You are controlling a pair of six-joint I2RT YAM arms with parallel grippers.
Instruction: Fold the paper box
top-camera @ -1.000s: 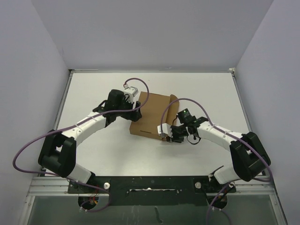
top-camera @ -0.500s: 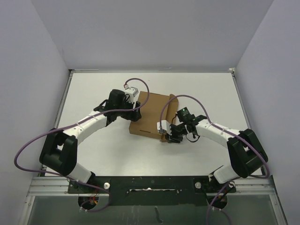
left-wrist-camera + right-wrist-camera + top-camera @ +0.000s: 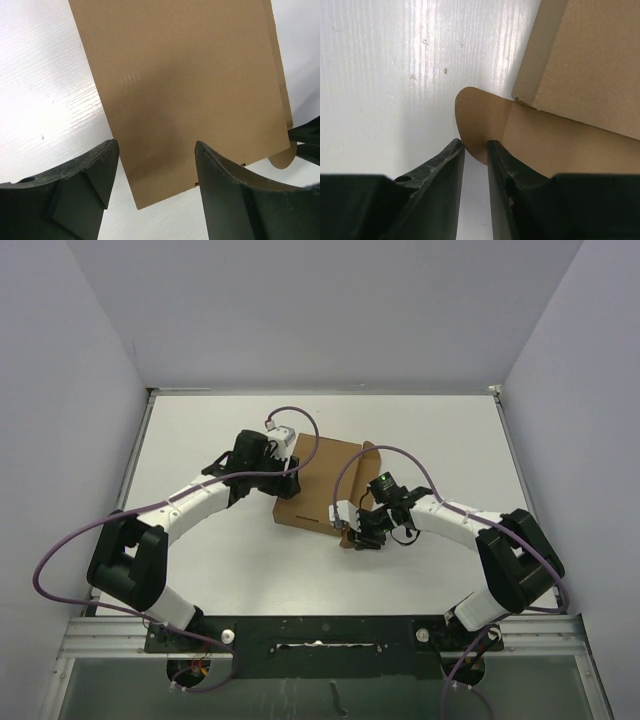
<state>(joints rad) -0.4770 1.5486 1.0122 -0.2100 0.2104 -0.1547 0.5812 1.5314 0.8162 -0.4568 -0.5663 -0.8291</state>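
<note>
The paper box [image 3: 322, 478] is a flat brown cardboard carton lying mid-table. My left gripper [image 3: 287, 483] is at its left edge. In the left wrist view the box [image 3: 185, 85] fills the upper frame and one of its corners lies below and between the wide-apart fingers; the left gripper [image 3: 156, 147] is open and holds nothing. My right gripper [image 3: 350, 534] is at the box's near right corner. In the right wrist view a rounded tab [image 3: 480, 117] of the box [image 3: 590, 65] reaches just between the tips of the right gripper [image 3: 475, 144], whose jaws stand narrowly apart with white table showing in the gap.
The white table [image 3: 430, 430] is bounded by grey walls at the back and both sides. Purple cables [image 3: 300, 425] loop over both arms near the box. A black rail [image 3: 320, 625] with the arm bases runs along the near edge.
My right gripper has stayed at the box's near right corner and its jaws have parted slightly. The left jaws have narrowed a little; the left arm has hardly moved.
</note>
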